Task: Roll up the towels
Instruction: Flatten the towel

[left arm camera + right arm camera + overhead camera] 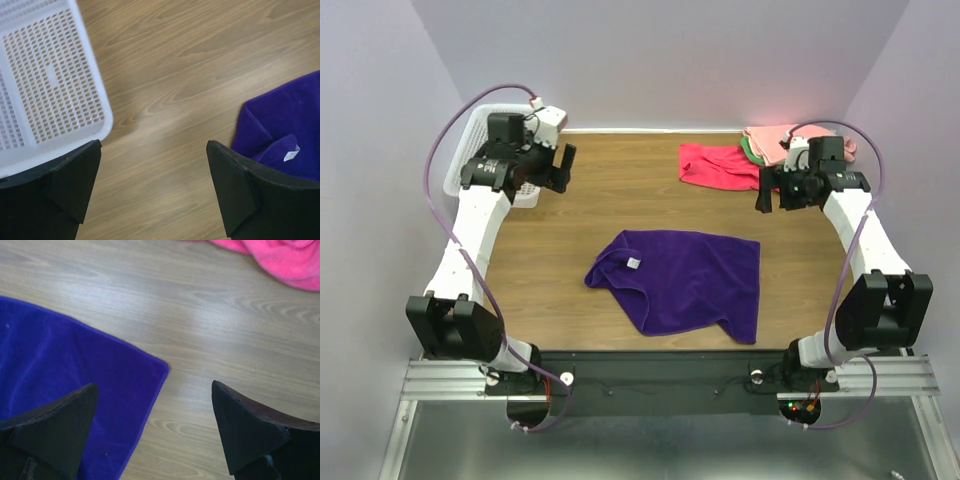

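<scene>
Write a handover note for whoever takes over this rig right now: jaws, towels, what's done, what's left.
Left gripper: jaws open, empty, above the table by the basket.
Right gripper: jaws open, empty, above the table by the purple towel's far right corner.
Purple towel: mid-table, spread out, unrolled, left corner folded over, tag showing.
Red towel: crumpled at far right. Pink towel and green towel lie behind it, partly hidden by the right arm.
Done: no towel rolled.
Left: roll the purple towel, then likely the rest.
</scene>
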`<state>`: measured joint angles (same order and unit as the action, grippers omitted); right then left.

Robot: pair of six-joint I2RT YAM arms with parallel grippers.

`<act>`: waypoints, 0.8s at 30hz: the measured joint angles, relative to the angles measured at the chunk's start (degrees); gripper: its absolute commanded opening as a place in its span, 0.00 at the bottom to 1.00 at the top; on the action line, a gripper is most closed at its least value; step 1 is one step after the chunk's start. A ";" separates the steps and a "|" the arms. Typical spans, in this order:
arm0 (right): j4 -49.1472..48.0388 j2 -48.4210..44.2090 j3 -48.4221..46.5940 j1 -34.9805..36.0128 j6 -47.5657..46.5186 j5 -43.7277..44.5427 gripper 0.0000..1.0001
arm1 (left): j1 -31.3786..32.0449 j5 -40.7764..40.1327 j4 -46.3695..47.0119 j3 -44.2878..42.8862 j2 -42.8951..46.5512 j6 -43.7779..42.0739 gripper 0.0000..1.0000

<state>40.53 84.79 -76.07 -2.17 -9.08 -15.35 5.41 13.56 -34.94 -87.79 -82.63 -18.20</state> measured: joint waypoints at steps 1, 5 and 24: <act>0.50 0.26 0.11 -0.02 -0.24 -0.09 1.00 | 1.40 -0.28 -0.02 0.00 -0.02 -0.79 0.99; 2.29 2.80 0.11 -0.02 -1.05 -0.17 1.00 | 9.57 0.09 -1.11 -2.19 -2.58 -4.42 0.99; 5.51 21.51 3.06 0.00 -0.79 -4.39 0.72 | 32.26 8.52 -6.69 -1.25 -29.51 -8.31 0.85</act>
<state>46.04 106.30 -73.01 -2.17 -9.87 -19.75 37.67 22.09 -41.63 -89.03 -112.14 -26.50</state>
